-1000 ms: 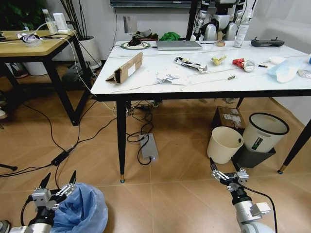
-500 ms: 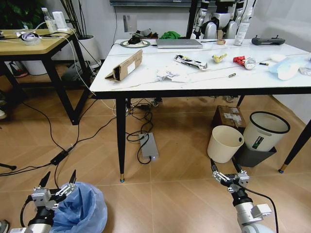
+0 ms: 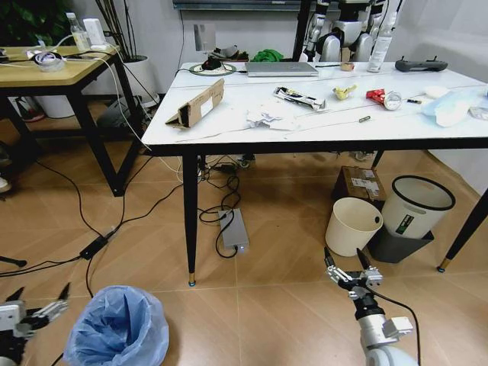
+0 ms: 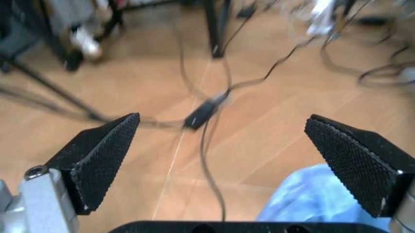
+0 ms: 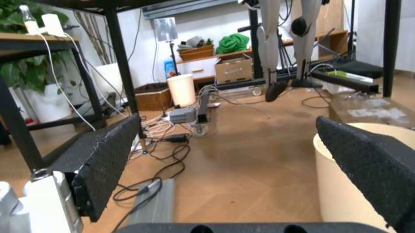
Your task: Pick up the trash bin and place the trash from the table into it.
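Now the left gripper sits left of the trash bin, fingers spread, no longer over the bag rim; bin stands ungrasped on the near-left floor. Right gripper hangs open below the table. Trash untouched, pickup pending.

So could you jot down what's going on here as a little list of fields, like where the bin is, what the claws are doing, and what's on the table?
bin: blue-bagged bin on the floor, not picked up
left claw: open, low beside the bin, apart from it
right claw: open, empty, low near the cream bin
table: marble-look top
trash: cardboard, crumpled paper, wrappers, mask, all on the table
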{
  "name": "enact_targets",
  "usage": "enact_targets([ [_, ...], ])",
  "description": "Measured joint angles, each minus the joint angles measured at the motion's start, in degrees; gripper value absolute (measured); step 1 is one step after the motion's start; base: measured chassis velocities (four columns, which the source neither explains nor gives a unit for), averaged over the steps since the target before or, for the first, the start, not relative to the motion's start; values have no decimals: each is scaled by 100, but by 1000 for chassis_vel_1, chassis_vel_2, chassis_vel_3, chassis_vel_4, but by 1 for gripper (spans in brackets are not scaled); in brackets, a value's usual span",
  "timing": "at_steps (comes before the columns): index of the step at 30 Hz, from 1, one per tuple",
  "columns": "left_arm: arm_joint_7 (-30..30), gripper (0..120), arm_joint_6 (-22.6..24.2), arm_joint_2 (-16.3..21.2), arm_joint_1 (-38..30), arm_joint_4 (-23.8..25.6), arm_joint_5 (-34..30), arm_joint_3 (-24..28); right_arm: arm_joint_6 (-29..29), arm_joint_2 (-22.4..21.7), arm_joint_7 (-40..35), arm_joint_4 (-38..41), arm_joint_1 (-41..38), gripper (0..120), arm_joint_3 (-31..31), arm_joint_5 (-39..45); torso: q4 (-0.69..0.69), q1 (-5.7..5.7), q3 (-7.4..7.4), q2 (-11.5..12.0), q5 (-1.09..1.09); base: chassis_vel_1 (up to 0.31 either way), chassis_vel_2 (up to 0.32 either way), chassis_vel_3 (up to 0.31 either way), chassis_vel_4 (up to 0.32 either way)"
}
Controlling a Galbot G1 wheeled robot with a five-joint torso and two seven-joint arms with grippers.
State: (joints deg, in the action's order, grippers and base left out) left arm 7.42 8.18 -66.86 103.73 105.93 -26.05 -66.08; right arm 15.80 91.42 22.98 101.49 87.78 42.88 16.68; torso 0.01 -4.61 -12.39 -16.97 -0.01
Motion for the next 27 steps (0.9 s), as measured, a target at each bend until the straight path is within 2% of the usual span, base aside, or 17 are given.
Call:
enact_targets([
  [2, -8, 100, 91, 23, -109, -123, -6, 48, 11, 24, 3, -11, 0, 100, -7, -15, 0, 0, -1, -1, -1, 0, 0, 0, 0],
  [7, 85, 100, 469, -15, -788, -814, 59, 461, 35, 69, 8, 26, 35, 100, 19, -77, -2, -2, -5, -8, 0, 0, 0, 0, 0],
  [27, 370, 100, 769, -1, -1016, -1464, 445, 984, 28, 71, 7, 91, 128, 100, 122, -141, -1, -6, -10, -18, 3, 0, 0, 0, 0],
])
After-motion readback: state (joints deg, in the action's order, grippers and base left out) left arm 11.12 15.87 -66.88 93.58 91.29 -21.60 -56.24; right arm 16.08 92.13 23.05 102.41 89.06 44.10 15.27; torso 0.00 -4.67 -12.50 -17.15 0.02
